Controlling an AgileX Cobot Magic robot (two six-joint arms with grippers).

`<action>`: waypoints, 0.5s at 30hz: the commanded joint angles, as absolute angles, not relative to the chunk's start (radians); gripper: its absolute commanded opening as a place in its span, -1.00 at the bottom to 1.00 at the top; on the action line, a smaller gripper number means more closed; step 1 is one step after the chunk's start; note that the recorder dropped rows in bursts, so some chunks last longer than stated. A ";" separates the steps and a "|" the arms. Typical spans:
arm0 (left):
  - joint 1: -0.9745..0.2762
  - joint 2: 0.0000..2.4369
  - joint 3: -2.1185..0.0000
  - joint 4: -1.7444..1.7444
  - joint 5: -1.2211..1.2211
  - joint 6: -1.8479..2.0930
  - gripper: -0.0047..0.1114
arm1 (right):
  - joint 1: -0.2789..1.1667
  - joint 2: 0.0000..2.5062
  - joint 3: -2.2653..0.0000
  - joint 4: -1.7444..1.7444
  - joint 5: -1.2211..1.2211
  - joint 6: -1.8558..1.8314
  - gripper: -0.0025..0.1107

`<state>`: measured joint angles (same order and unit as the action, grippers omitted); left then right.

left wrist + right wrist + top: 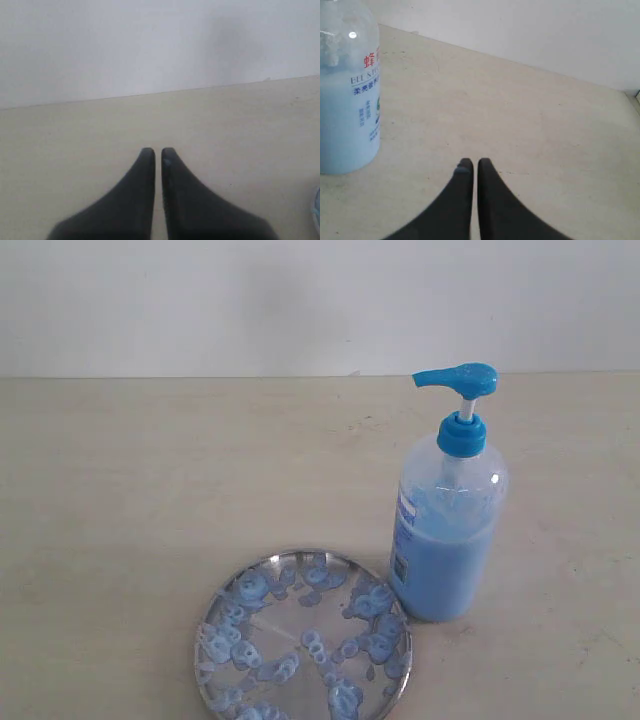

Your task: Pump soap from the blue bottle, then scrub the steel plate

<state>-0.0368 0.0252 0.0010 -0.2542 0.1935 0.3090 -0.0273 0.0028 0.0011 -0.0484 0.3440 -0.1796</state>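
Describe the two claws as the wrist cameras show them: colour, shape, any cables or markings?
Left claw and right claw look alike: two matte black fingers each, wide at the base, curving in to slim rounded tips. No cables, labels or printed markings show. Each has a faint bluish smudge near one fingertip. The arms themselves are out of every view.

Likely a lab test bench: a bare beige table (150,490) meets a blank white wall (300,300) at twelve o'clock.
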 commanded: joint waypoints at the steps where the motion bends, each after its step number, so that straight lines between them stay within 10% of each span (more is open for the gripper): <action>1: -0.035 0.026 0.000 -0.263 0.179 0.311 -0.85 | -0.029 0.000 0.000 -0.057 0.333 -0.182 -0.96; 15: -0.035 0.026 0.000 -0.263 0.179 0.311 -0.85 | -0.027 0.000 0.000 0.341 -0.223 0.146 -0.96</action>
